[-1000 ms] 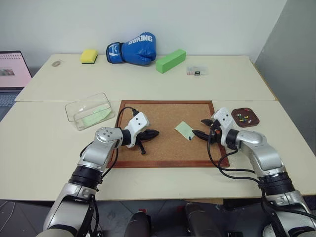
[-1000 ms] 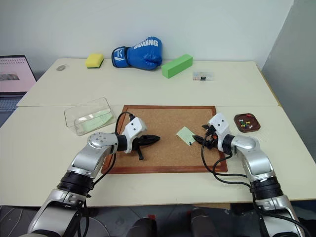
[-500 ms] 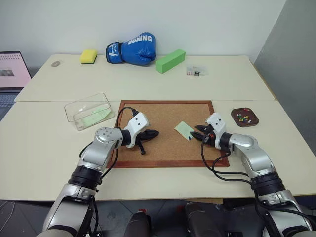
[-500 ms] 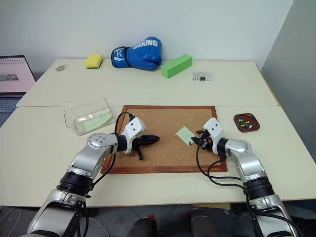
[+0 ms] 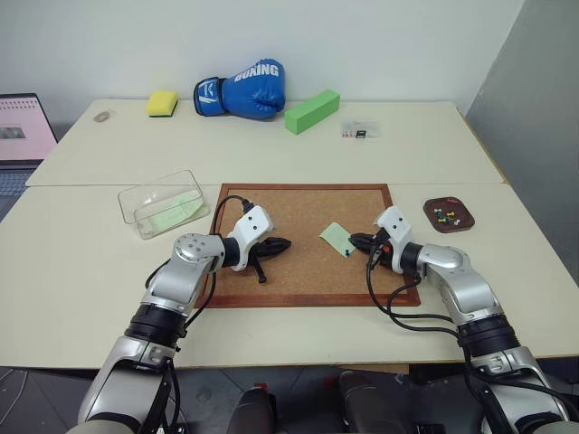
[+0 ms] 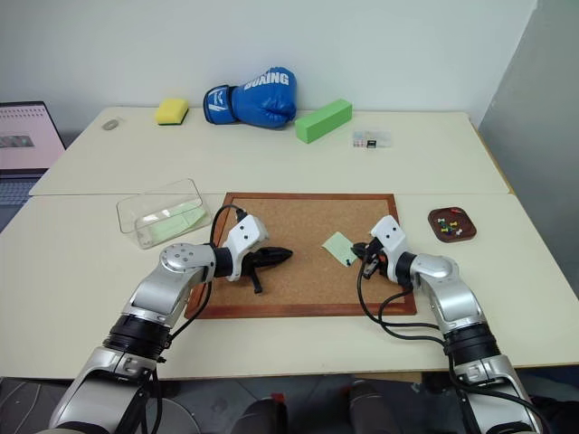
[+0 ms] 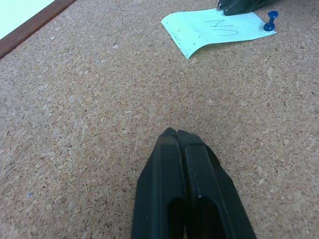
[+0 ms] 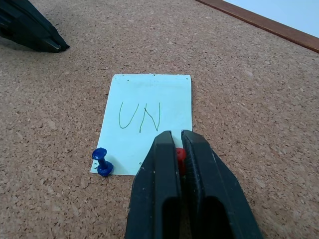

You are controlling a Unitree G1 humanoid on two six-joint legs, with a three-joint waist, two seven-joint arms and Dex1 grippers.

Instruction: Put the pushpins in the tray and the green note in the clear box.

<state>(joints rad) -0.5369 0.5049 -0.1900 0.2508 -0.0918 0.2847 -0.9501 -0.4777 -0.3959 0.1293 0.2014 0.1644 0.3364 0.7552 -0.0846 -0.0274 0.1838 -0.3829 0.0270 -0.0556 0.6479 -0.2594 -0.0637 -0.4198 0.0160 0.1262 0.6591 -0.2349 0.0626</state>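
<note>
On the cork board [image 5: 303, 242], the left gripper [image 5: 282, 243] rests with jaws shut and empty. Right of it the green note [image 8: 146, 122] lies flat, long axis toward the right gripper [image 8: 176, 149], clamped on a red pin [image 8: 180, 154]. A blue pin [image 8: 102, 164] stands at the note's corner. The board lies on a cream table [image 5: 81, 262].

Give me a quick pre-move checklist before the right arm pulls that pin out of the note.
1. Right tool shut on the red pushpin: ok.
2. Blue pushpin also out of the pale green paper note: not ok, it stands in a corner.
3. Left tool shut, apart from the note: ok.
4. Small dark brown tray free to take pins: ok, a few inside.
5. Red pin's shaft gripped squarely: cannot tell.
</note>
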